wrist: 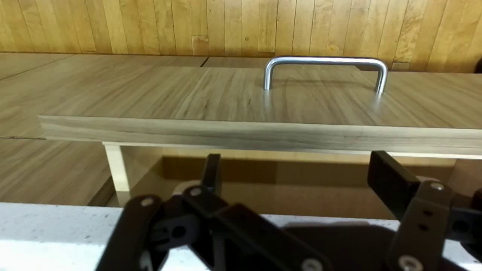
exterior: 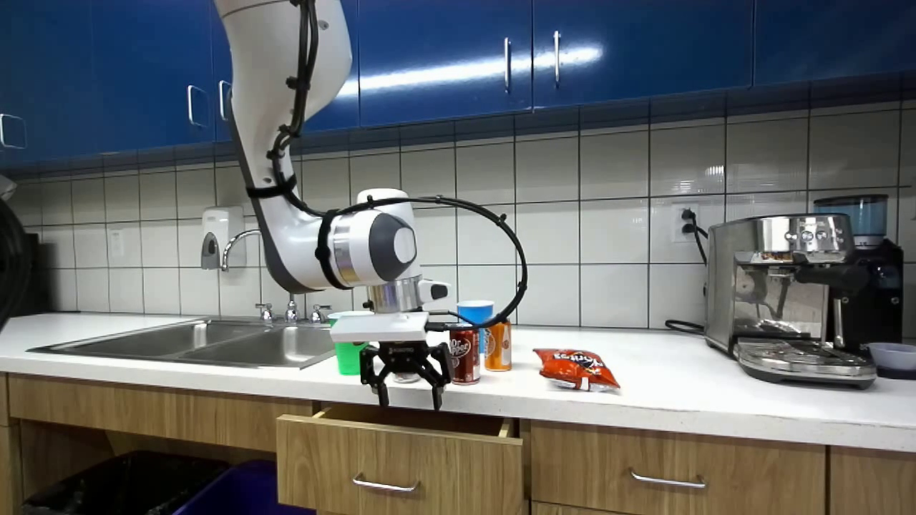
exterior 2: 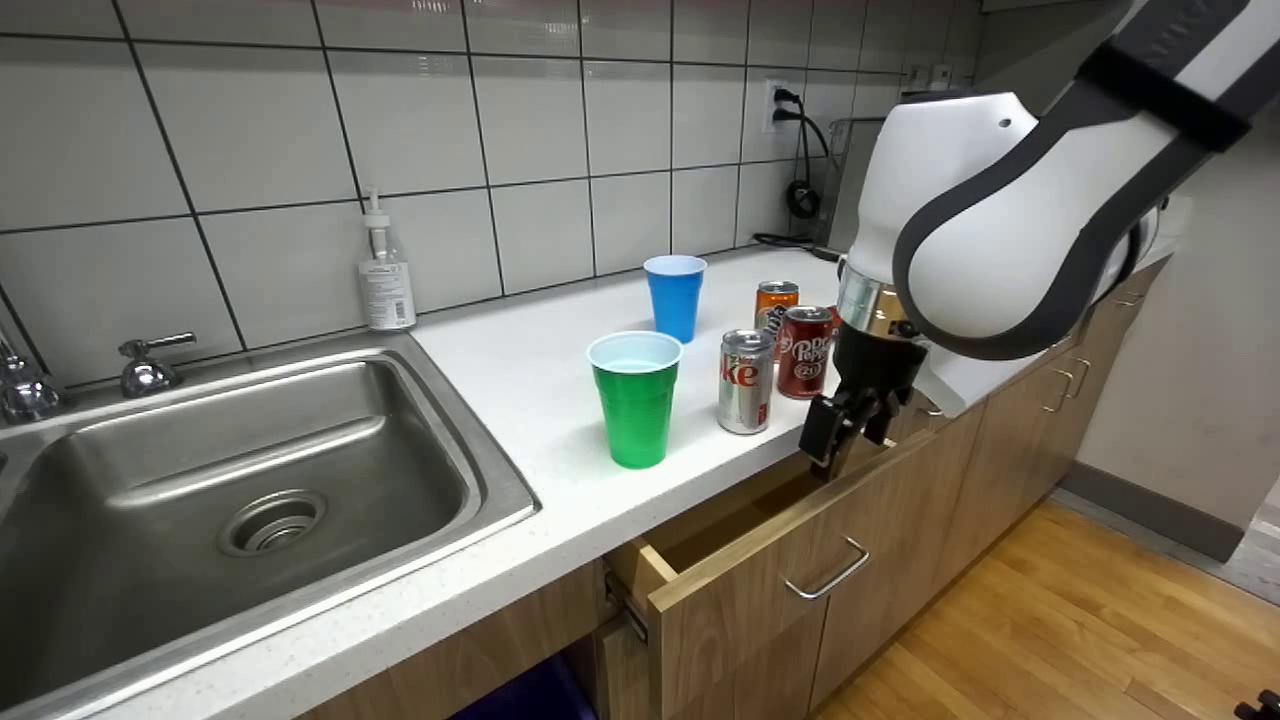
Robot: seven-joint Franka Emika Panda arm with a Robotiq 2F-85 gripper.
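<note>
My gripper (exterior: pixel 411 405) is open and holds nothing, pointing down over the pulled-out wooden drawer (exterior: pixel 401 465). In the wrist view the spread fingers (wrist: pixel 295 158) are above the drawer's inside, behind its front panel (wrist: pixel 226 131); bare wood shows between them. The drawer's metal handle (wrist: pixel 325 60) is beyond the fingers. In an exterior view the gripper (exterior 2: pixel 850 445) is just off the counter edge, near a Dr Pepper can (exterior 2: pixel 803 355) and a silver Coke can (exterior 2: pixel 745 385). A green cup (exterior 2: pixel 638 405), a blue cup (exterior 2: pixel 675 300) and an orange can (exterior 2: pixel 775 300) stand upright close by.
A red chip bag (exterior: pixel 576 368) lies on the white counter (exterior: pixel 665 390). A coffee machine (exterior: pixel 780 286) stands at one end, a steel sink (exterior: pixel 193 343) towards the other. A pump bottle (exterior 2: pixel 386 280) stands behind the sink. Blue cabinets (exterior: pixel 444 57) hang above. Bins (exterior: pixel 129 479) are below.
</note>
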